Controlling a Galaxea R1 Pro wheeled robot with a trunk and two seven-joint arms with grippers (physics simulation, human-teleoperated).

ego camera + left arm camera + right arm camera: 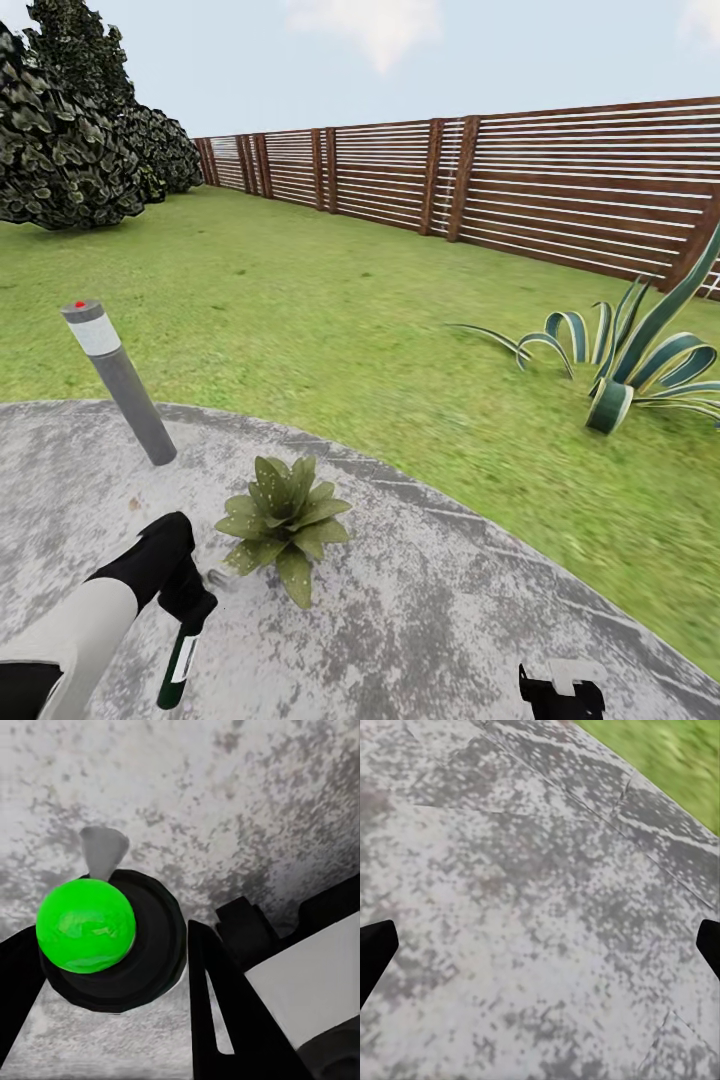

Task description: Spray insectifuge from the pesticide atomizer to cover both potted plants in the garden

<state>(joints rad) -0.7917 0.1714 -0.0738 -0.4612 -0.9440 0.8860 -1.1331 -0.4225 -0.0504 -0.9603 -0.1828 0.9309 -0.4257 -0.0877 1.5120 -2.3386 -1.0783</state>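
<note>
Left end effector (190, 610) clamps atomizer (180, 665); potted plant (285, 520) just beside. Aim nozzle at rosette, sweep all leaves. Right end effector (560, 693) wide.

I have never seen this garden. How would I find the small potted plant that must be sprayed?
Start at the mottled grey paved round that borders the lawn. On it, beside a leaning grey bollard, sits the potted plant, close to the left gripper. It is a low rosette of broad, pointed olive-green leaves, unlike the larger striped agave out on the grass.
</note>
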